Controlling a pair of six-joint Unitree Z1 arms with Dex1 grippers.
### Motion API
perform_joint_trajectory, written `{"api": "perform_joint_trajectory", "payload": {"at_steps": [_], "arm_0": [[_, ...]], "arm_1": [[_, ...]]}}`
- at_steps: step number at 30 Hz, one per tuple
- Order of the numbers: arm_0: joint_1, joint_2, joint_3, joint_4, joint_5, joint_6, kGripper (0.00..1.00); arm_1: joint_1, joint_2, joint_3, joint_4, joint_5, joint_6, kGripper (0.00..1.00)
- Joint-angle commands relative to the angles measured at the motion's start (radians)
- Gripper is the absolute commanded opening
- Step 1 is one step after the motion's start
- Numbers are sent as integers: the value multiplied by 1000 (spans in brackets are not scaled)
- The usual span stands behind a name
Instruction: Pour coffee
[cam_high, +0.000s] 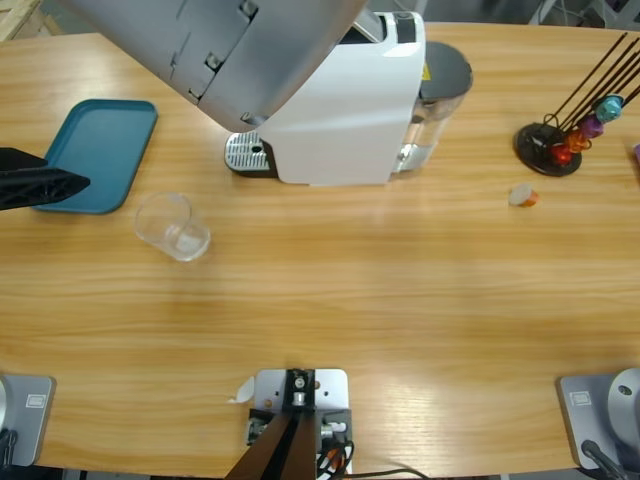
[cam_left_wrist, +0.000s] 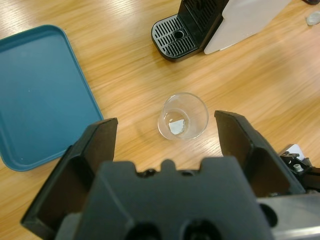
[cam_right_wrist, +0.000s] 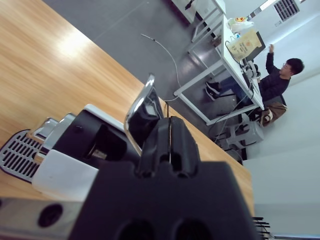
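A clear empty tumbler stands on the wooden table in front of and to the left of the white coffee machine. No coffee shows in it or anywhere else. My left gripper comes in from the left edge, open. The left wrist view looks down on the tumbler just beyond my left gripper. My right gripper is shut, up at the machine's top beside its raised chrome lever. In the high view the big silver arm hides it.
A teal tray lies at the far left, near the tumbler. The machine's black drip grille faces the tumbler. A small capsule and a capsule stand sit at the right. A person sits at a desk far back.
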Motion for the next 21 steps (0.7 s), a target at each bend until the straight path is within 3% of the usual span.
{"api": "perform_joint_trajectory", "payload": {"at_steps": [1, 21], "arm_0": [[-7, 2, 36, -12, -14, 12, 830], [-7, 11, 37, -12, -14, 11, 830]], "arm_1": [[34, 143, 18, 8, 74, 19, 0], [23, 174, 13, 8, 109, 34, 0]]}}
